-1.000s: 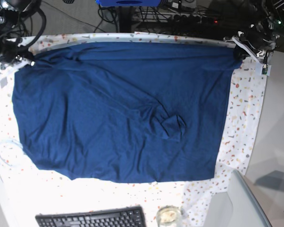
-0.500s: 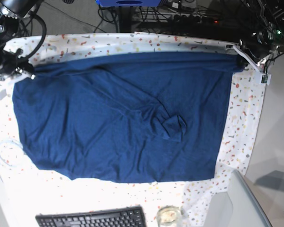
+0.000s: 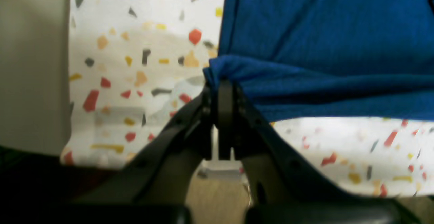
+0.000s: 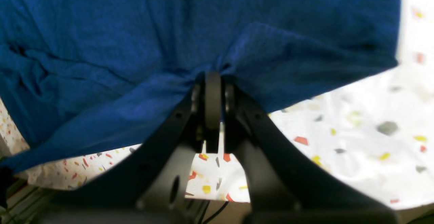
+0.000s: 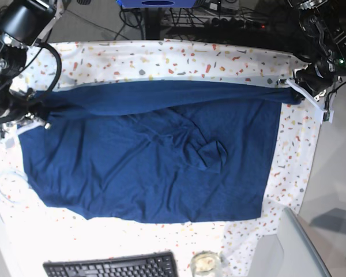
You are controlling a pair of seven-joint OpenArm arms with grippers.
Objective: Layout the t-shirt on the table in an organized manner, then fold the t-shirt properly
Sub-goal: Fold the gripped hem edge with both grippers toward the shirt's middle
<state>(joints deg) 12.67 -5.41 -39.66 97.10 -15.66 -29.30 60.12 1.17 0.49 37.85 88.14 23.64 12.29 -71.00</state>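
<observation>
Nearest the base camera's lower edge, a black keyboard (image 5: 111, 266) and a small glass jar (image 5: 206, 264) are sitting at the front of the table (image 5: 161, 57), and a loop of clear tubing (image 5: 8, 187) is lying on the speckled cloth at that view's left side. A plain grey surface (image 5: 334, 161) is running alongside the cloth on the base view's right.

Beyond them the t-shirt (image 5: 150, 156) is lying spread across the middle of the table, its near hem flat on the cloth, with a bunched knot of folds and diagonal creases a little right of centre in the base view.

At the far edge of the fabric I am gripping with both arms. My right gripper (image 4: 213, 78) is pressed together on the t-shirt (image 4: 169, 40), pinching a gathered pucker of the edge; the cloth is fanning away from my jaws and hanging slightly off the table (image 4: 356, 122) just beneath. In the base view this gripper (image 5: 37, 112) is sitting at the left end of the far edge.

My left gripper (image 3: 223, 83) is likewise clamped on the t-shirt (image 3: 322, 47), holding a rolled corner of it, with the table (image 3: 135, 64) showing bare beside and below. In the base view it (image 5: 297, 92) is at the right end of the far edge. Between my two grips the fabric's far edge is running in a fairly straight, rolled line.

Farthest away, a bare strip of speckled cloth is showing behind that edge, and past the table dark cables (image 5: 207, 17) are lying on the floor.
</observation>
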